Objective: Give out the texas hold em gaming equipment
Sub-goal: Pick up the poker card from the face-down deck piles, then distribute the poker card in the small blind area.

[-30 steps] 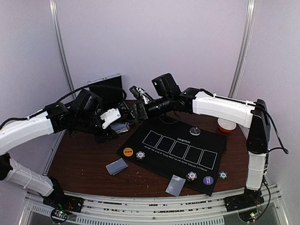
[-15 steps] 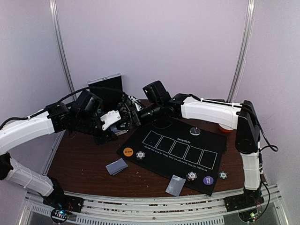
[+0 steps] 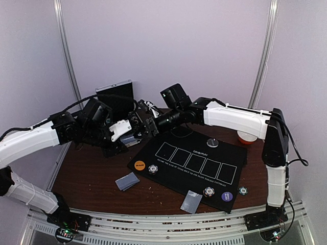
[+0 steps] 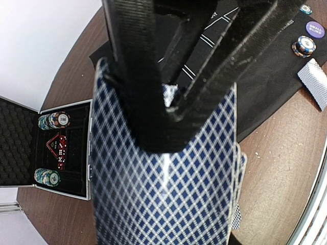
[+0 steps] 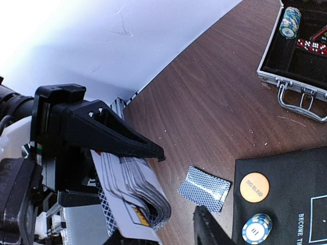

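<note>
top: off the mat's [image 3: 219, 149] far-left corner, the left gripper [image 3: 131, 136] is clamped on the deck [image 3: 136, 140]. the right gripper [image 3: 144, 123] is beside it, opening unclear. cards lie on the table [image 3: 92, 173] left of the mat.
left wrist: the clamped deck fills the view.
right wrist: deck's edge is close ahead.
the right gripper has moved in on the deck since a second ago.

Top view: soft, even, cool-violet light, faint shadows on dark brown wooden table [image 3: 92, 178], img slightly soft. Left wrist: blue diamond-backed playing cards [image 4: 168, 204] v. close, pale sheen streak mid-card. Right wrist: white wall [image 5: 127, 35] blown out top-left, wide-lens bending at edges.
</note>
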### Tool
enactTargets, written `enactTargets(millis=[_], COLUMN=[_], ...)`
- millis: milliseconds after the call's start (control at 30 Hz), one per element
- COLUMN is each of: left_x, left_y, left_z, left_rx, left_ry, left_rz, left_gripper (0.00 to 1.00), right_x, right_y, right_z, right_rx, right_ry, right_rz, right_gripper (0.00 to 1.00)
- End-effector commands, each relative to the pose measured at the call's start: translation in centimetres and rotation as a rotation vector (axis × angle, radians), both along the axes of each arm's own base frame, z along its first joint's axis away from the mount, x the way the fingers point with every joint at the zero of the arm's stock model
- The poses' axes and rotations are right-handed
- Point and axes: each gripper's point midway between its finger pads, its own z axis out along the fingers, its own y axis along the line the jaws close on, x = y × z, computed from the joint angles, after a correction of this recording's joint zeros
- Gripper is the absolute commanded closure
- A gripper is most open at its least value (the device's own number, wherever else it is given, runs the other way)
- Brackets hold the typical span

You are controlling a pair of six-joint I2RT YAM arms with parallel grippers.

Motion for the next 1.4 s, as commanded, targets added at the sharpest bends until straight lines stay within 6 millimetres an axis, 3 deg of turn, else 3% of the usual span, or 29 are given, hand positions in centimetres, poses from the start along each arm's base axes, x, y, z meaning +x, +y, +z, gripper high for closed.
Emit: enactTargets(millis=[0, 267, 500, 633, 767, 933, 1133, 1233, 1367], left_x=[0.5, 0.7, 0.9, 1.2, 1.5, 1.6, 1.6, 1.6, 1.5], left_y=[-0.5, -0.1, 0.5, 0.8, 1.0, 1.4, 1.3, 1.3, 1.3], left_z=[1.3, 0.3, -0.2, -0.3, 0.0, -0.2, -0.4, -0.4, -0.5], left_rx=[-0.04, -0.014, 0.002, 0.01, 0.011, 0.014, 0.024, 0.024, 0.024], left_ry=[-0.054, -0.046, -0.045, -0.049, -0.053, -0.053, -0.051, -0.053, -0.05], left_rz=[-0.001, 0.024, 0.059, 0.087, 0.114, 0.135, 0.126, 0.126, 0.125], left_gripper=[0.6, 0.6, 0.6, 0.6, 0.6, 0.6, 0.6, 0.6, 0.6], right_x=[0.1, -0.2, 0.3, 0.3, -1.3, -7.8, -15.2, -17.2, -18.2], right_y=[-1.3, -2.4, -5.2, -9.3, -14.8, -19.4, -20.5, -20.2, -19.5], right_z=[0.9, 2.0, 3.3, 3.4, -0.3, -7.0, -12.2, -13.8, -15.2], right_rx=[-0.023, -0.047, -0.085, -0.186, -0.431, -0.662, -0.77, -0.797, -0.808], right_ry=[-0.013, -0.033, -0.08, -0.138, -0.245, -0.194, -0.087, -0.071, -0.051], right_rz=[-0.02, -0.025, -0.052, -0.058, -0.003, 0.264, 0.58, 0.684, 0.754], right_gripper=[0.7, 1.0, 1.0, 1.0, 1.0, 1.0, 1.0, 1.0, 1.0])
